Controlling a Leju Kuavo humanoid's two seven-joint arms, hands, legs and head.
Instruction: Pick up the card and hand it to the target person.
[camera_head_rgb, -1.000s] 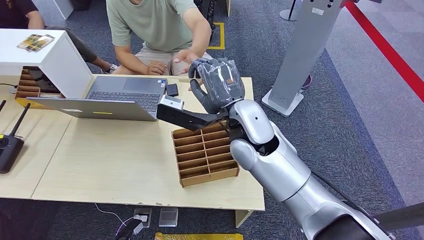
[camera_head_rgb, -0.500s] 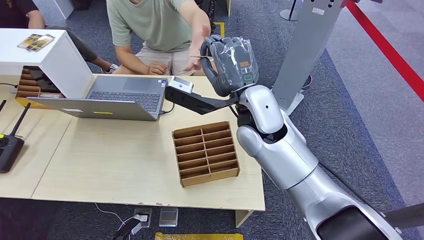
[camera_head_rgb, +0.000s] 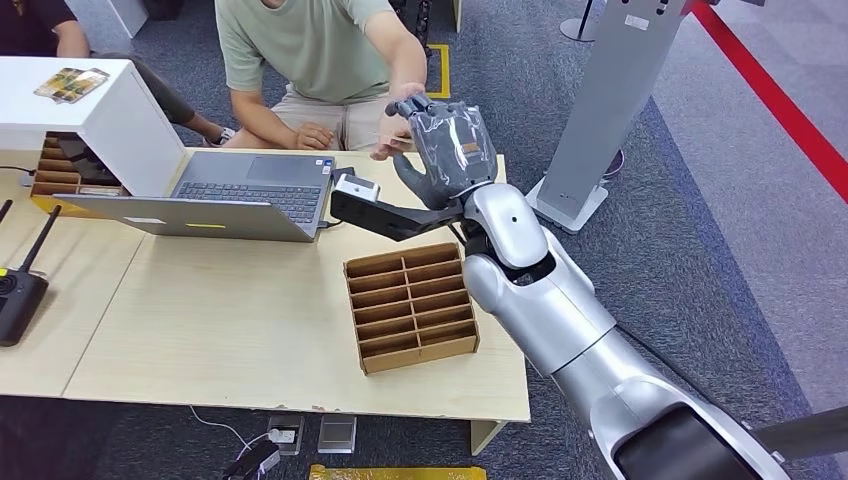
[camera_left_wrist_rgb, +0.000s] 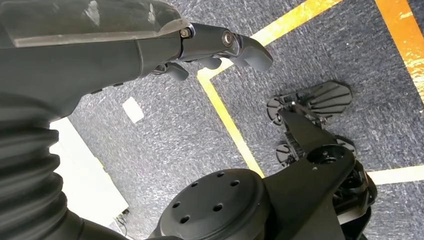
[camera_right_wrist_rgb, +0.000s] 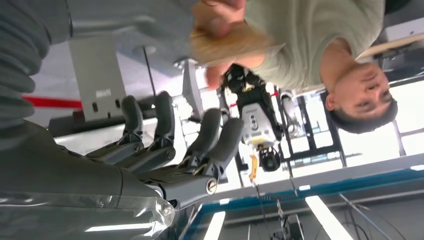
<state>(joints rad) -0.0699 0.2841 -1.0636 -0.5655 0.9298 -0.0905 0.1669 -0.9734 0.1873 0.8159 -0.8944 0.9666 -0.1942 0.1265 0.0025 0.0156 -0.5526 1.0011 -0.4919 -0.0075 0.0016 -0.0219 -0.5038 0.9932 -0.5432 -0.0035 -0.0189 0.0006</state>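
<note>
My right hand is raised over the table's far edge, in front of a seated person in a green shirt. In the right wrist view a tan card is pinched in the person's hand, a little beyond my fingers. Those fingers are spread and hold nothing. In the head view the person's hand sits right beside my right hand. My left hand hangs over the carpet with nothing in it.
A wooden divided tray lies on the table below my right arm. An open laptop, a white box and a black antenna device stand to the left. A grey pillar rises at the right.
My right hand rose toward the person, then dropped back a little. The person's hand came in to meet it and now holds the card, apart from my fingers.
</note>
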